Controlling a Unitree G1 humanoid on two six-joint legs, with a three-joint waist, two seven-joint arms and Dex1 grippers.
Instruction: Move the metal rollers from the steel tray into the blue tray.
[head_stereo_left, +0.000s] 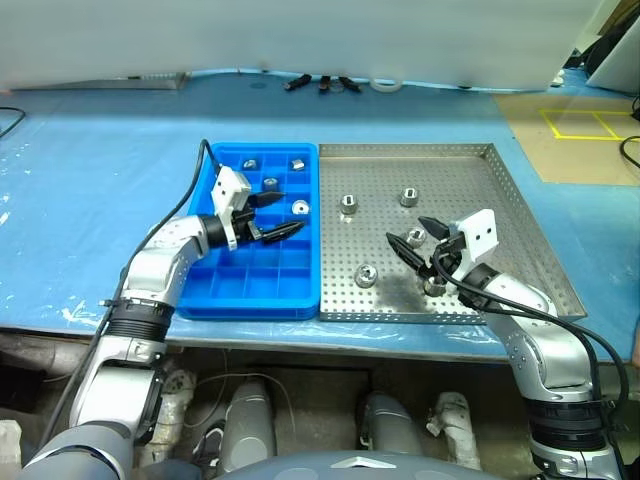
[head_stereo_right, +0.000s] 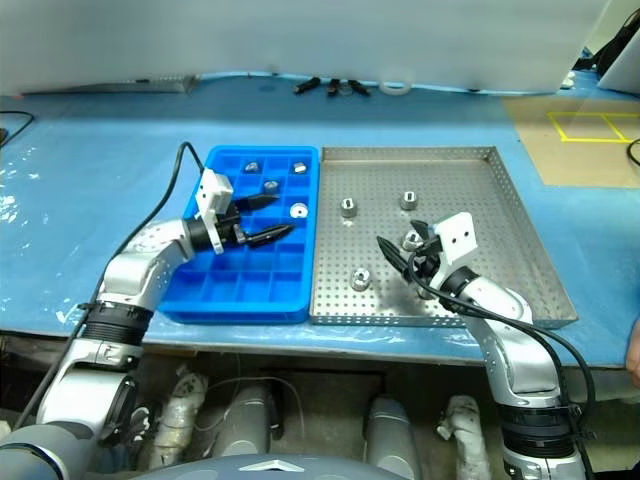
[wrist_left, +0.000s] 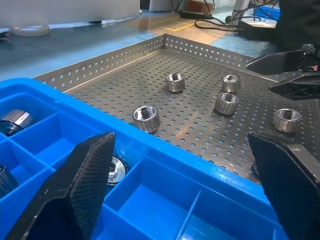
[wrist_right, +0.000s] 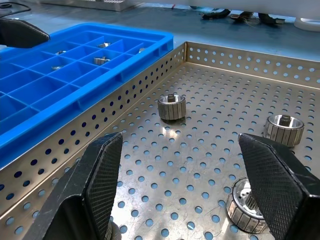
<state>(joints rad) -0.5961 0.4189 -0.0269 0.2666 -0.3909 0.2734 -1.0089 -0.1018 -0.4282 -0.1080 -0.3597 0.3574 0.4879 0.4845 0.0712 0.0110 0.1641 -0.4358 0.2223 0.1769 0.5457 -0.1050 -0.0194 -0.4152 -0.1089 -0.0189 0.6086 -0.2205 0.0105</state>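
Note:
The steel tray (head_stereo_left: 480, 190) lies at the right of the blue table, with several metal rollers (head_stereo_left: 349, 204) scattered on it. The blue tray (head_stereo_left: 262, 287) sits against its left rim and holds several rollers (head_stereo_left: 271, 184) in its far compartments. My left gripper (head_stereo_left: 288, 214) hovers open and empty over the blue tray; a roller (wrist_left: 114, 169) lies in a compartment by its finger (wrist_left: 90, 175). My right gripper (head_stereo_left: 407, 231) stands open and empty low over the steel tray's near part, with a roller (head_stereo_left: 416, 237) close by its fingertips and others (wrist_right: 171, 106) ahead of it.
Cables and small tools (head_stereo_left: 320, 83) and a white ring (head_stereo_left: 385, 85) lie along the table's far edge. Yellow lines (head_stereo_left: 585, 122) mark the surface at the far right. Blue table surface (head_stereo_left: 100, 180) stretches left of the blue tray.

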